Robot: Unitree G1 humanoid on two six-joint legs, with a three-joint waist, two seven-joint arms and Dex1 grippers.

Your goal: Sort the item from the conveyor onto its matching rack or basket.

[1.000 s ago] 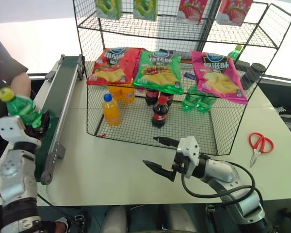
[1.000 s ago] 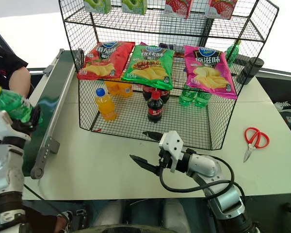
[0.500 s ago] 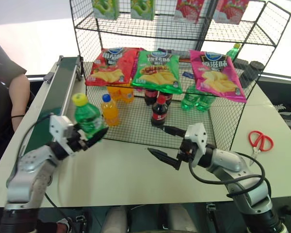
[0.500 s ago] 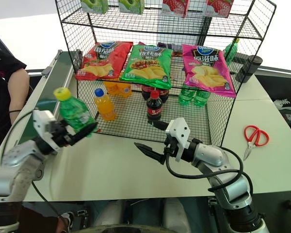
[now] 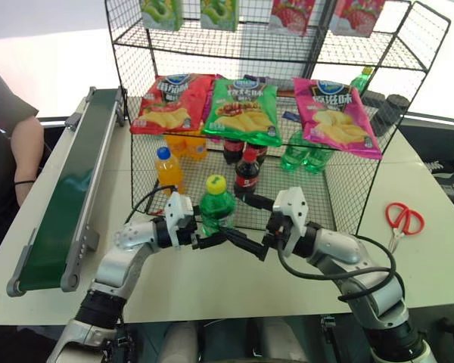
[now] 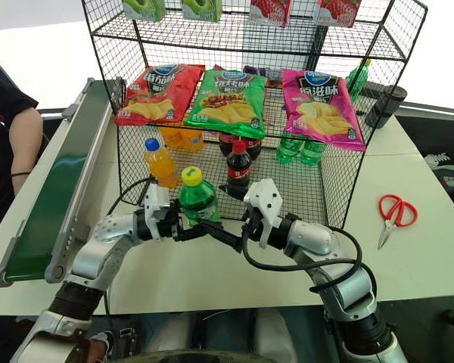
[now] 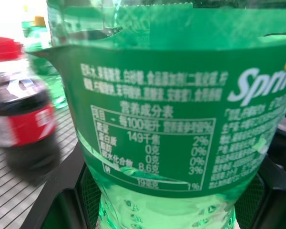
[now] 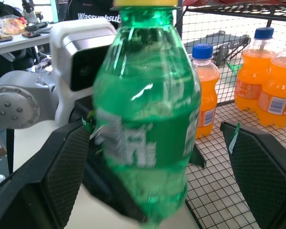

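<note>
Left end effector (image 5: 199,240), clamped on the translucent green yellow-capped soda bottle (image 5: 216,206), swung off the dark green conveyor belt (image 5: 64,193) to between the wide-open right end effector's (image 5: 251,224) fingers, before the black wire rack (image 5: 348,198): handover likely.

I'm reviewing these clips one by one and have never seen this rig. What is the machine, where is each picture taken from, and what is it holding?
It is a two-armed humanoid robot. Two pictures look down from its head; two look along each wrist's gripper. The left gripper is shut on a green soda bottle with a yellow cap, holding it upright between the open fingers of the right gripper. On the white table are a green conveyor, a black wire rack stocked with chips and drinks, and red scissors.
</note>
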